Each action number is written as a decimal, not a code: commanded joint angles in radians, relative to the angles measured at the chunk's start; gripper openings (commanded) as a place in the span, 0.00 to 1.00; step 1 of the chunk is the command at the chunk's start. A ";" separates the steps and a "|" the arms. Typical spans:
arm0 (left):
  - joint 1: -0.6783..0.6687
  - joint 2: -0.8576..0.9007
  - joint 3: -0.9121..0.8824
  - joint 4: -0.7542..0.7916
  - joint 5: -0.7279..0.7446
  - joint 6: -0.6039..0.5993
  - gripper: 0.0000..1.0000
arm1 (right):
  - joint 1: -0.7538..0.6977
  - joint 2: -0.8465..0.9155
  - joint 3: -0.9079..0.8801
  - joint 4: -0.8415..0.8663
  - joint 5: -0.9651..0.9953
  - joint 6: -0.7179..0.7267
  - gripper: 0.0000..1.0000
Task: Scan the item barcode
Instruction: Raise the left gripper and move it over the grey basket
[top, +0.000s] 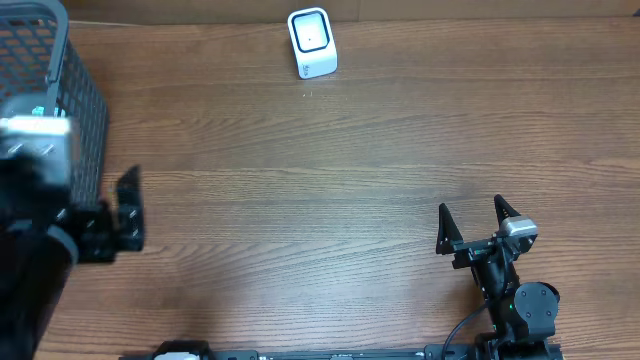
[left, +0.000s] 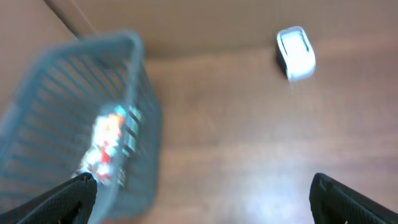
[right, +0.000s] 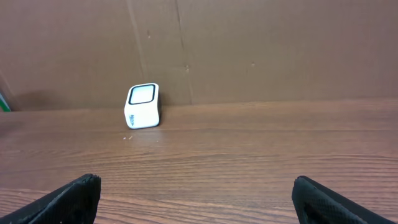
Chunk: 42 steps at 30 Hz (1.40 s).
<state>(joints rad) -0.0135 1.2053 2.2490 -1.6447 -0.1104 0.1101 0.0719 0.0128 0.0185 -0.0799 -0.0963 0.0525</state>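
Several blurred (left: 112, 146), colourful packets lie inside the grey mesh basket (top: 88, 105) at far left. Likely light, crinkly and a bit slippery; best pinched across a flat edge, barcode kept clear. Left pincer (left: 202, 193) hangs beside the basket, jaws wide, empty. Scanner (top: 311, 42) stands mid-back on the surface (top: 300, 200). Right pincer (top: 471, 210), far right, also gapes empty.
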 joint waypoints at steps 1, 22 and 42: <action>-0.006 0.079 0.011 -0.025 0.059 -0.032 0.99 | -0.006 -0.010 -0.011 0.003 0.013 0.008 1.00; 0.108 0.352 0.011 0.151 -0.085 -0.100 0.99 | -0.006 -0.010 -0.011 0.003 0.013 0.008 1.00; 0.633 0.493 0.011 0.356 0.008 -0.030 1.00 | -0.006 -0.010 -0.011 0.003 0.013 0.008 1.00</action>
<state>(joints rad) 0.5991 1.6417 2.2490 -1.2934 -0.1226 0.0452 0.0719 0.0128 0.0185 -0.0799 -0.0959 0.0528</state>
